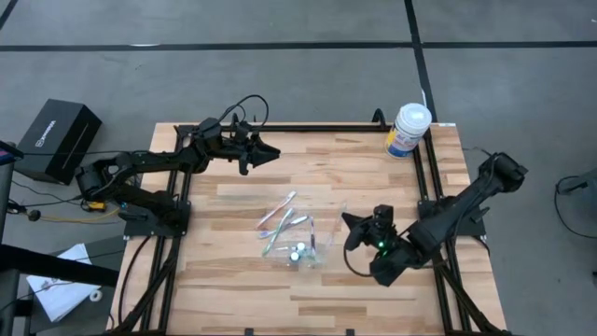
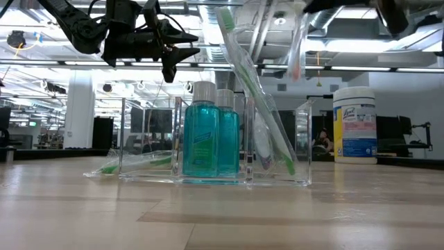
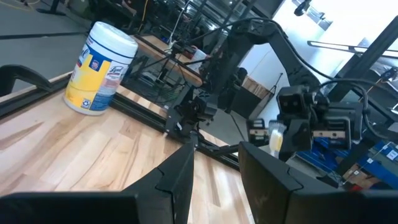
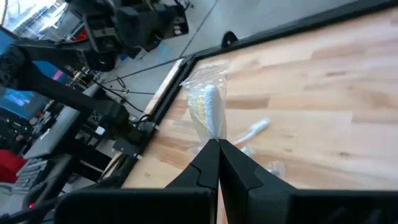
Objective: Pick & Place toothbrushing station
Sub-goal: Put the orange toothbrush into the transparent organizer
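A clear plastic container (image 1: 306, 250) stands mid-table with two teal tubes (image 2: 208, 132) upright in it. A green toothbrush (image 2: 258, 104) leans in its right compartment. Several pale toothbrushes (image 1: 283, 220) lie flat on the wood just left of it. Right of the container, above the table, my right gripper (image 4: 217, 149) is shut on a toothbrush in a clear wrapper (image 4: 208, 111); the same brush shows in the low view (image 2: 295, 43). At the far left my left gripper (image 3: 214, 180) hovers open and level, with nothing between its fingers. My right gripper pinches the wrapped toothbrush between its two fingertips, just behind the bristled head (image 4: 213, 134). The head sticks out past the fingertips, roughly crosswise to the fingers. The brush is lifted clear of the table; the rest of it is hidden behind the fingers.
A white wipes tub with a blue-yellow label (image 1: 409, 129) stands at the far right corner. Black frame rails (image 1: 434, 177) run along the table's left and right sides. A black box (image 1: 58, 138) sits on the floor beyond the left edge.
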You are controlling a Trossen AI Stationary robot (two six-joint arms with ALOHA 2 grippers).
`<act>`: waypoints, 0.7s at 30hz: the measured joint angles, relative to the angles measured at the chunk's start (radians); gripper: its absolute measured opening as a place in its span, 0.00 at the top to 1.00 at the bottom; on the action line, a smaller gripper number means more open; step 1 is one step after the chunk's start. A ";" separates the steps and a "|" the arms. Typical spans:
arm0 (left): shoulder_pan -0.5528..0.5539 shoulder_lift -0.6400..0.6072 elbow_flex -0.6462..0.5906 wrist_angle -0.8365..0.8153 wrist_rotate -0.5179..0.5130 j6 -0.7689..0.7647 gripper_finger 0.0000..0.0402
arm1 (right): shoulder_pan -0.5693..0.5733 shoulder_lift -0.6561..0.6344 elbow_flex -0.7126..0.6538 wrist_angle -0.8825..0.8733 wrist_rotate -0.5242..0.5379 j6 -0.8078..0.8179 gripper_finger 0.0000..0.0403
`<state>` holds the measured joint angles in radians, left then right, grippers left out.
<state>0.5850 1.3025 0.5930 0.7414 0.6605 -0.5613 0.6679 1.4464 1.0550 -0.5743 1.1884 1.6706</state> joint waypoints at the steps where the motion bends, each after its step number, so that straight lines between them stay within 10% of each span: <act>1: 0.000 0.000 0.000 0.000 0.000 0.000 0.70 | 0.000 0.014 0.000 0.004 -0.006 0.022 1.00; 21: 0.000 0.000 0.000 -0.002 -0.002 -0.003 0.70 | -0.035 0.088 0.000 0.027 -0.069 -0.014 1.00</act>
<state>0.5850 1.3025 0.5930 0.7397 0.6588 -0.5644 0.6331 1.5345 1.0554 -0.5472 1.1194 1.6570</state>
